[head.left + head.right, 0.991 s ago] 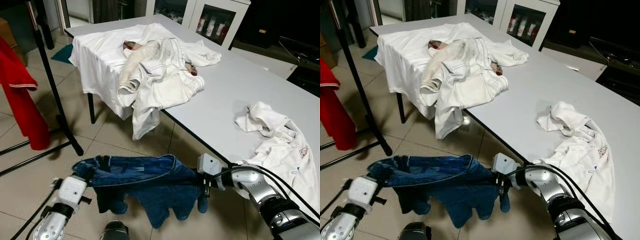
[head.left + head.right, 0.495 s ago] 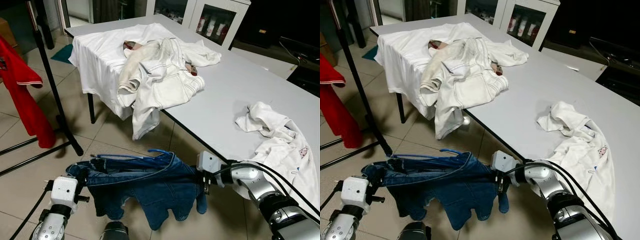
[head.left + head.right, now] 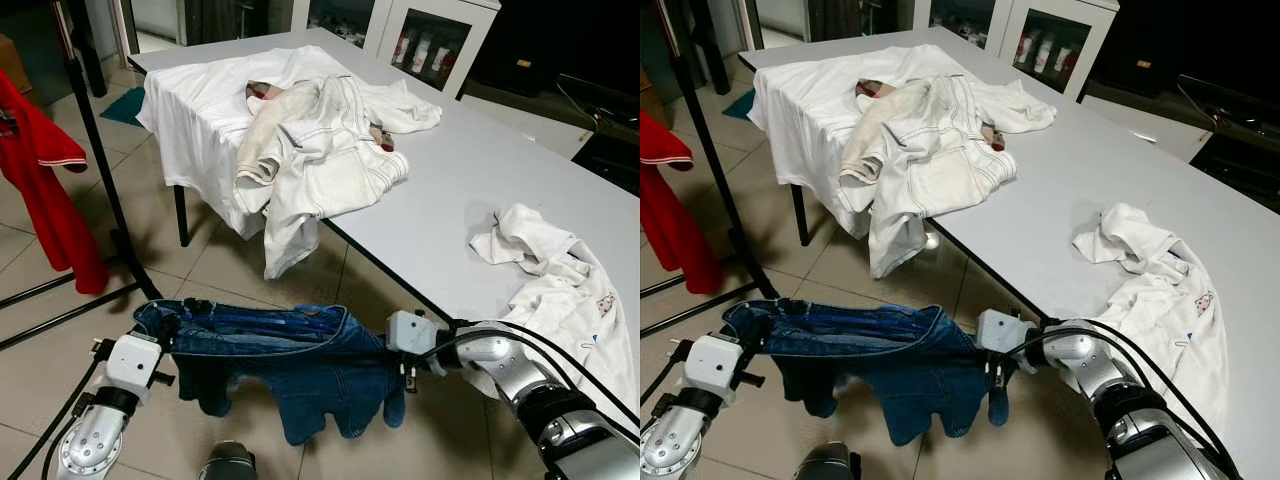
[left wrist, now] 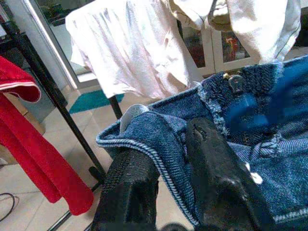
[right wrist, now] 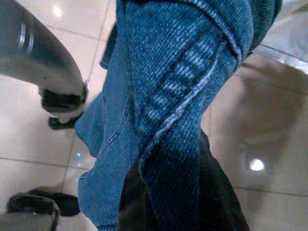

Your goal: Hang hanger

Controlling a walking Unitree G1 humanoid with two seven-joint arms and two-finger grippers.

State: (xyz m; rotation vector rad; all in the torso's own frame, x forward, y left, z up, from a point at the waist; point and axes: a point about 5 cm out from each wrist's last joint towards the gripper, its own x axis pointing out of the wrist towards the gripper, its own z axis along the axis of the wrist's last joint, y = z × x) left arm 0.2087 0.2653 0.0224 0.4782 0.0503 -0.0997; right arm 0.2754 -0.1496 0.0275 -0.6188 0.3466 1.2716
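A pair of blue denim shorts point(image 3: 290, 375) hangs stretched between my two grippers, low over the tiled floor in front of the table. My left gripper point(image 3: 165, 333) is shut on the left end of the waistband point(image 4: 159, 139), and denim fills the gap between its fingers point(image 4: 130, 187). On the right end, beside the table edge, my right gripper point(image 3: 398, 352) is shut on the denim point(image 5: 168, 120). A blue hanger point(image 3: 265, 322) lies along the inside of the waistband, mostly hidden, and is a blue blur point(image 4: 255, 110) in the left wrist view.
A black clothes rack pole point(image 3: 100, 150) stands at the left with a red garment point(image 3: 45, 190) hanging from it. The grey table point(image 3: 470, 190) carries a pile of white clothes point(image 3: 310, 140) and a white shirt point(image 3: 560, 280). My foot point(image 3: 228, 462) is below the shorts.
The blue hanger loop that stood above the waistband half a second ago now lies level with it. My left gripper shifted slightly with the shorts still stretched between my grippers.
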